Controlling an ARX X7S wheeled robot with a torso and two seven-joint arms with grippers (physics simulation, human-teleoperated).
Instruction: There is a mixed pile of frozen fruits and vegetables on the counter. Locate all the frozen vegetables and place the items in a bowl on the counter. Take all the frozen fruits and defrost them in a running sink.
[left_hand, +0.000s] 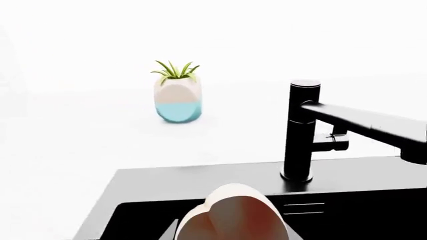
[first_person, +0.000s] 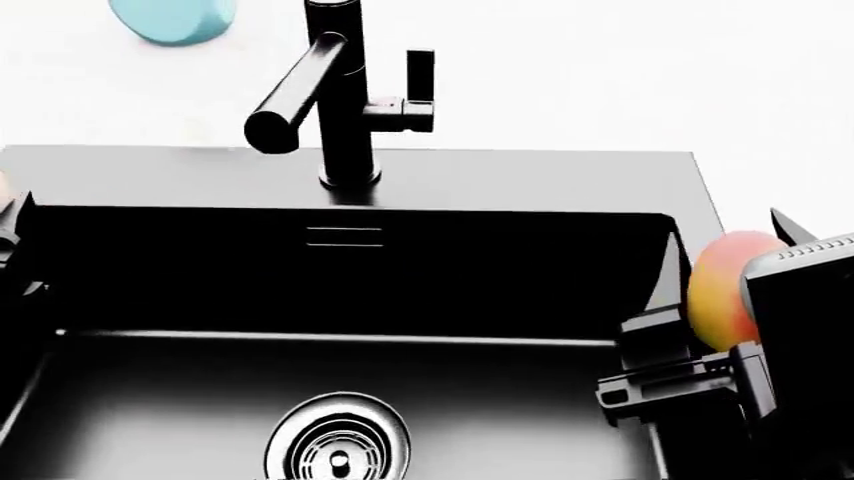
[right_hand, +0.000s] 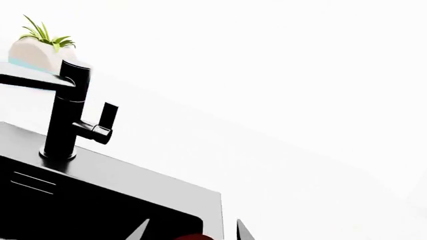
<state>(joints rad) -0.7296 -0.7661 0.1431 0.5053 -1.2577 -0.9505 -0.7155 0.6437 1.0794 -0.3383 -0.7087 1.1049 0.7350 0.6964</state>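
The black sink (first_person: 400, 270) fills the head view, with its chrome drain (first_person: 336, 440) near the front. My right gripper (first_person: 730, 238) hangs over the sink's right edge, shut on a yellow-green, red-blushed mango (first_person: 721, 290). In the right wrist view only a red sliver of the mango (right_hand: 193, 237) shows between the right gripper (right_hand: 192, 223) fingers. My left gripper (left_hand: 230, 222) is over the sink's left rim, shut on a cream-white lobed ball (left_hand: 230, 212) shaded reddish brown. The bowl and the frozen vegetables are out of view.
A black faucet (first_person: 334, 90) stands on the back rim, its spout swung toward the left, its lever (first_person: 419, 75) upright. A white and light-blue planter (left_hand: 177, 97) sits on the white counter (left_hand: 80, 145) behind the sink. No water shows at the spout.
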